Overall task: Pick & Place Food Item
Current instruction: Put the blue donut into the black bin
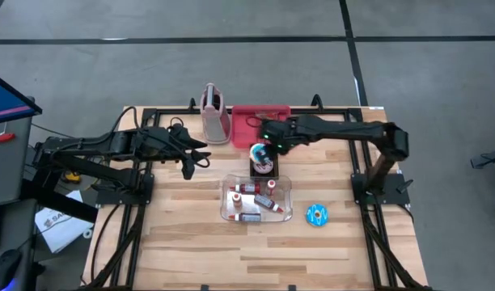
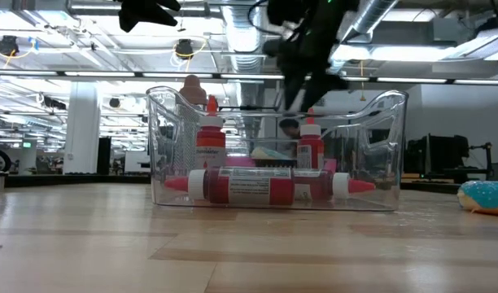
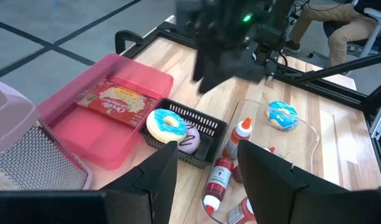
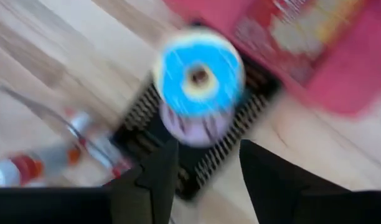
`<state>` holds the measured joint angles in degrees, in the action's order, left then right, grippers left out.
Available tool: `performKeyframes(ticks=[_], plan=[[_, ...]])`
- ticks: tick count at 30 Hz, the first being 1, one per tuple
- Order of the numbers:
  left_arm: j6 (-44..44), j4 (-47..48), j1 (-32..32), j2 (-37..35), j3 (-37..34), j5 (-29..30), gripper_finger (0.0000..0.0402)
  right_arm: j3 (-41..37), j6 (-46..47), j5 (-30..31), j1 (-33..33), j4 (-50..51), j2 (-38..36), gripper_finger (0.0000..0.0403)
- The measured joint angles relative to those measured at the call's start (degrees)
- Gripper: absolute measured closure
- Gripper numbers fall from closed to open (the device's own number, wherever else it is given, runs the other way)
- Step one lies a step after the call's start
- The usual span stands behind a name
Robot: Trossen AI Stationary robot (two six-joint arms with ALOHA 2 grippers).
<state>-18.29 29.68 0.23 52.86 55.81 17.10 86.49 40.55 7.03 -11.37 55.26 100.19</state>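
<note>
A black wire basket (image 1: 264,164) near the table's middle holds a blue-iced donut (image 4: 200,78) that lies on top of a purple-iced donut (image 4: 190,130). The two donuts also show in the left wrist view, the blue one (image 3: 167,124) over the purple one (image 3: 189,142). My right gripper (image 4: 206,149) is open and empty, just above the basket on its far side (image 1: 266,144). My left gripper (image 1: 200,159) is open and empty above the table, to the left of the basket. A second blue-iced donut (image 1: 318,214) lies on the table at the right.
A clear bin (image 1: 286,212) with several red sauce bottles (image 1: 249,188) stands just nearer than the basket. A pink tray (image 1: 278,113) with a food packet (image 3: 114,98) stands at the far edge, with a pink grater-like stand (image 1: 215,113) to its left.
</note>
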Motion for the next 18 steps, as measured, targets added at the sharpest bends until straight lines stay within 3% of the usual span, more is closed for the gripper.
performKeyframes(ticks=[6, 12, 18], plan=[[0.3, 0.1, 0.0, 0.0, 0.0, 0.0, 0.0238, -8.9, 8.0, 0.2, 4.2, 8.2, -6.2, 0.0217], [0.4, 0.1, 0.0, 0.0, 0.0, 0.0, 0.0238, -23.7, 22.6, -1.3, 8.6, 8.6, -18.8, 0.0197], [0.5, 0.1, 0.0, 0.0, 0.0, 0.0, 0.0238, -32.5, 36.5, -4.5, 16.1, 8.4, -27.2, 0.0202]])
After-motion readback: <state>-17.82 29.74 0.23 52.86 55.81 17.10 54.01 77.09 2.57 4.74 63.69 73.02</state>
